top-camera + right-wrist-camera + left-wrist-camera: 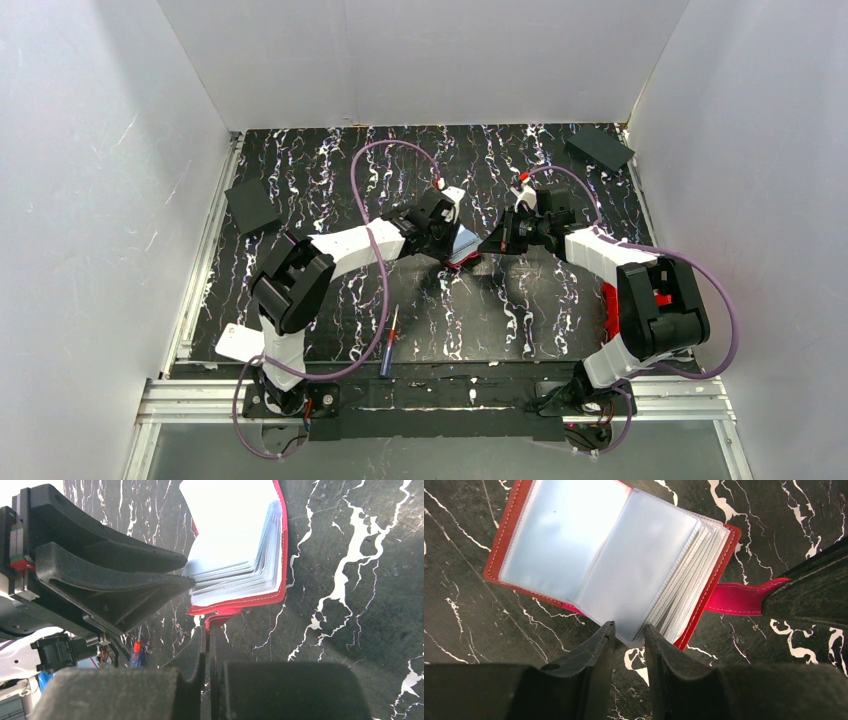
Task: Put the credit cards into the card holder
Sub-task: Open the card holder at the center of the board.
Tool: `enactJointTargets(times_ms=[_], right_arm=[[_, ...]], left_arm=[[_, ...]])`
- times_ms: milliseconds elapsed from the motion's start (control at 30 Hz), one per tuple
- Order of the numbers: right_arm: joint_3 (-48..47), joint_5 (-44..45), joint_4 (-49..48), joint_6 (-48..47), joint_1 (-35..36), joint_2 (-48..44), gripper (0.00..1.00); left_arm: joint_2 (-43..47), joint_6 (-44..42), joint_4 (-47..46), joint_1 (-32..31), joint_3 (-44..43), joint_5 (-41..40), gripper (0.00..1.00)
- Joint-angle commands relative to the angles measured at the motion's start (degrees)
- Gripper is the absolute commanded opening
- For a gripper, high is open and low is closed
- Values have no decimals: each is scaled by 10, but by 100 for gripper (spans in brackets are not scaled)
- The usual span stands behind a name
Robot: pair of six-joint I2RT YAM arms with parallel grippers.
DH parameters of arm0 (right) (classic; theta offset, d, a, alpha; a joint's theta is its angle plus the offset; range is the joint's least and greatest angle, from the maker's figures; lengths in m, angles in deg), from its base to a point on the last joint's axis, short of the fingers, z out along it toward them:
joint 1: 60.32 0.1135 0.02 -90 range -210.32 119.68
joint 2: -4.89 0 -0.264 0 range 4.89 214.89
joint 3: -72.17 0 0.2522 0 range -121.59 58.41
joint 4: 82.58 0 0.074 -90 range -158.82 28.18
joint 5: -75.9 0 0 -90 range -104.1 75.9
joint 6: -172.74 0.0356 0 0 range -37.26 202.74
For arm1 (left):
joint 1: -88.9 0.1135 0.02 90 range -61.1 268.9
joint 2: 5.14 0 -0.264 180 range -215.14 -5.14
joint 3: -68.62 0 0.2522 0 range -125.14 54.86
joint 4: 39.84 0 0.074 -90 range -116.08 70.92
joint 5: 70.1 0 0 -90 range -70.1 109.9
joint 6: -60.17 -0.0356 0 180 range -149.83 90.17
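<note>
The red card holder (719, 565) lies open on the black marbled table (464, 610), its clear sleeves (634, 565) fanned out and empty-looking. My left gripper (629, 627) hangs over the near edge with a narrow gap between its jaws. One sleeve's corner sits at the tips. My right gripper (207, 630) is shut on the holder's red strap (222, 616), which also shows in the left wrist view (739, 597). From above, both grippers meet at the card holder (466, 250). A pale credit card (236, 343) lies by the left arm's base, partly hidden.
Black flat squares lie at the left (252, 207) and the back right (600, 148). A blue-and-red screwdriver (388, 345) lies near the front edge. A red bin (608, 310) shows behind the right arm. White walls close in three sides.
</note>
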Motion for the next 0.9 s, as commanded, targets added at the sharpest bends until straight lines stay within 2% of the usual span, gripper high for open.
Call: enactJointTargets(times_ms=[0,433,633,867], right_arm=[[-14,-26,-10,-6,-2,-18,1],[-18,-38,25,-29,-2,-23,1],[-31,-43,45,-40,-2,-24,1],[-38,-45,51,-45,-2,-21,1]], left_arm=[[40,1,18,13,0,-18,30],[13,10,33,24,-46,8,32],[-11,13,55,31,-83,5,37],[-43,15,66,40,-115,82,39]])
